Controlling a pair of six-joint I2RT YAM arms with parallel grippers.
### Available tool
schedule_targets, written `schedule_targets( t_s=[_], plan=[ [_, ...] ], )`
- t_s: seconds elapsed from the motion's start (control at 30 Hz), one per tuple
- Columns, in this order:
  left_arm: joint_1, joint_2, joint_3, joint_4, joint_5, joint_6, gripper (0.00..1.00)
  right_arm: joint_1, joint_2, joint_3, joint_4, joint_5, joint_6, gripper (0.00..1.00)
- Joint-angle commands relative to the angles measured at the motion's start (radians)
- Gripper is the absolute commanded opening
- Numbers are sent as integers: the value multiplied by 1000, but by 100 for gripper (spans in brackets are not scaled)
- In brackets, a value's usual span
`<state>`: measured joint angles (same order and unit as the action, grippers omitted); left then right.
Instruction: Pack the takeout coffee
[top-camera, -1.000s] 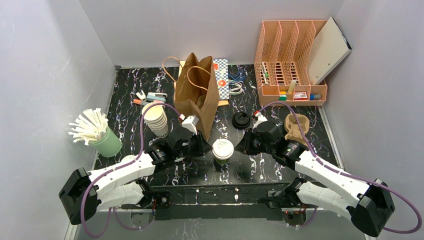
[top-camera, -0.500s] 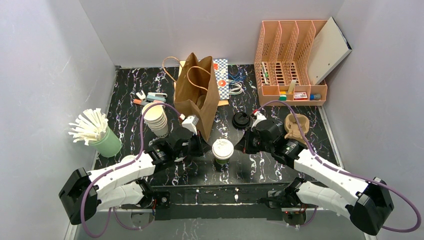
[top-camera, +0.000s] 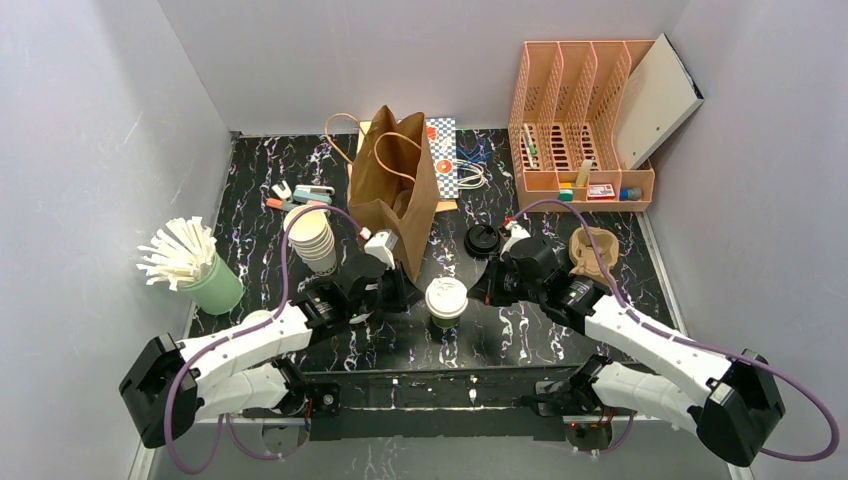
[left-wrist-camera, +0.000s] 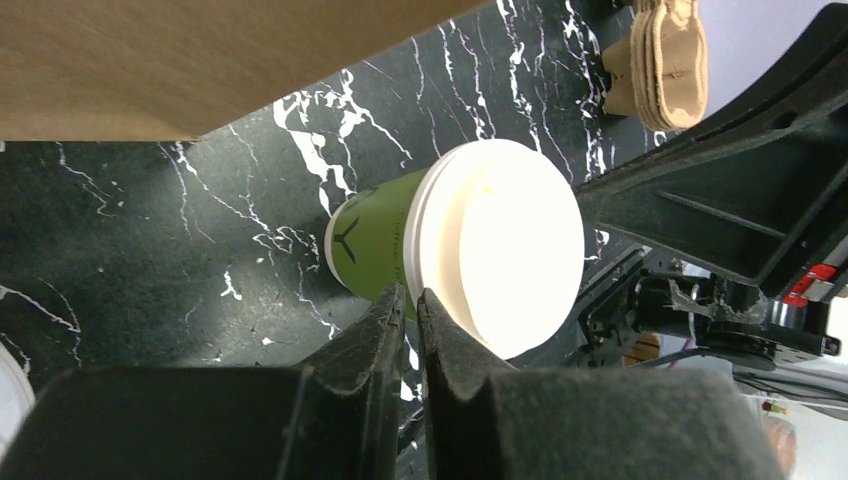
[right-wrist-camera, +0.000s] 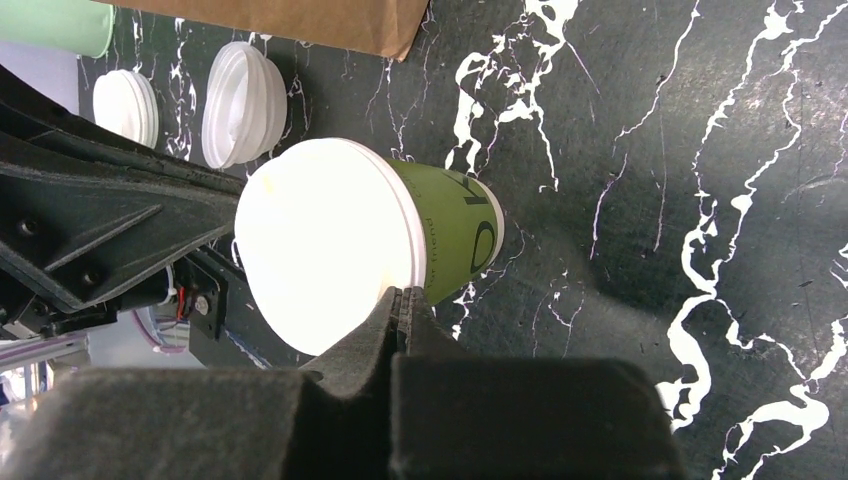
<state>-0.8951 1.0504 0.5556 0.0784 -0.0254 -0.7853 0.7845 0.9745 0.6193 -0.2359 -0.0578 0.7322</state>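
A green-sided takeout coffee (top-camera: 446, 300) with a round white sip lid stands upright on the black marble table, just in front of the brown paper bag (top-camera: 393, 190). My left gripper (top-camera: 402, 291) sits close against the cup's left side. In the left wrist view its tips (left-wrist-camera: 412, 296) are nearly together, with a thin slit between them, at the rim of the lid (left-wrist-camera: 505, 250). My right gripper (top-camera: 487, 286) is at the cup's right side. The right wrist view shows it (right-wrist-camera: 400, 296) fully shut, its tips beside the lid (right-wrist-camera: 320, 240), holding nothing.
A stack of lidless cream cups (top-camera: 313, 238) stands left of the bag. A loose black lid (top-camera: 483, 240) and a pulp cup carrier (top-camera: 592, 252) lie to the right. A green holder of white sticks (top-camera: 190, 262) is at far left and an orange file rack (top-camera: 580, 130) at back right.
Both grippers have closed from slightly open. The cup itself has not moved.
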Motion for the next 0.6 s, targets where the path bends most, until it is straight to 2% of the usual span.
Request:
schedule_targets(
  t_s=[0.0,0.37,0.47,0.5,0.53,0.57],
  plan=[
    [3,25,6,0,10,9,10,-1,22,43,33,-22,-13,1],
    [4,36,5,-34,-7,12,9,-2,37,21,16,-25,-16,2],
    [4,-1,23,-91,-34,20,10,-3,13,70,-26,19,-49,7],
    [4,-14,35,-128,-46,24,10,-3,8,95,-47,36,-74,12],
    [4,-29,51,-162,-62,29,10,-3,3,121,-77,46,-96,21],
    [4,-43,66,-195,-73,35,10,-4,0,148,-95,48,-121,37]
  ],
)
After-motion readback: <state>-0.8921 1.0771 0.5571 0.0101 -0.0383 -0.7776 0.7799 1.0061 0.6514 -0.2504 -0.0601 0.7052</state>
